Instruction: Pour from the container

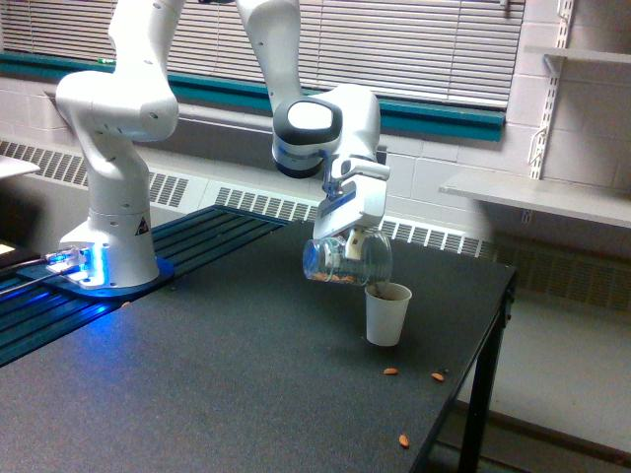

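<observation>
A clear plastic tumbler [343, 261] lies nearly on its side in the air, with brown nuts resting along its lower wall. My gripper [355, 239] is shut on it. The tumbler hangs just above and slightly toward the exterior view's left of the small white paper cup [386, 314], which stands upright on the dark table [217, 394]. The tumbler's right end sits over the paper cup's rim. Which end is the mouth I cannot tell.
Three loose nuts lie on the table: one in front of the paper cup [390, 371], one further right [438, 375], one close to the table edge [403, 440]. The arm's base [108, 256] stands at the left on a blue-lit slatted platform. The table's right edge drops off near the cup.
</observation>
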Available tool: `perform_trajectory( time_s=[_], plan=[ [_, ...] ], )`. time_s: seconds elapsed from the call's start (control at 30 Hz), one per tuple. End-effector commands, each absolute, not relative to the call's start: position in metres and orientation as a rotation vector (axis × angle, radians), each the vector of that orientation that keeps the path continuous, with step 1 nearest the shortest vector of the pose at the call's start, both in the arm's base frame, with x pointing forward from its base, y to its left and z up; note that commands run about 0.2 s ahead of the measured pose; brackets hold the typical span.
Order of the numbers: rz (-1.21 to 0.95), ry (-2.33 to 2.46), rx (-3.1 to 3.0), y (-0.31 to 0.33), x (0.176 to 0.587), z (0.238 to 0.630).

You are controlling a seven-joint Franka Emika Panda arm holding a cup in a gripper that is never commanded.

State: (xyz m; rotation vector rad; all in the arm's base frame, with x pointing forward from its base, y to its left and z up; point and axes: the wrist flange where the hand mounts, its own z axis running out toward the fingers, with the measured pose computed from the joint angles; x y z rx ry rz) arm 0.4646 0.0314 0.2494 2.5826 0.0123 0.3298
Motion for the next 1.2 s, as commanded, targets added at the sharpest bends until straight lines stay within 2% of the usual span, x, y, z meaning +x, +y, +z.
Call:
perform_trajectory(
  time_s=[0.03, 0.8, 1.2],
  plan=[
    [0.354, 0.015, 2.571, 0.029, 0.472, 0.257],
    [0.324, 0.057, 2.582, 0.030, 0.464, 0.252],
    [0.390, 0.006, 2.553, 0.023, 0.473, 0.266]
  ],
)
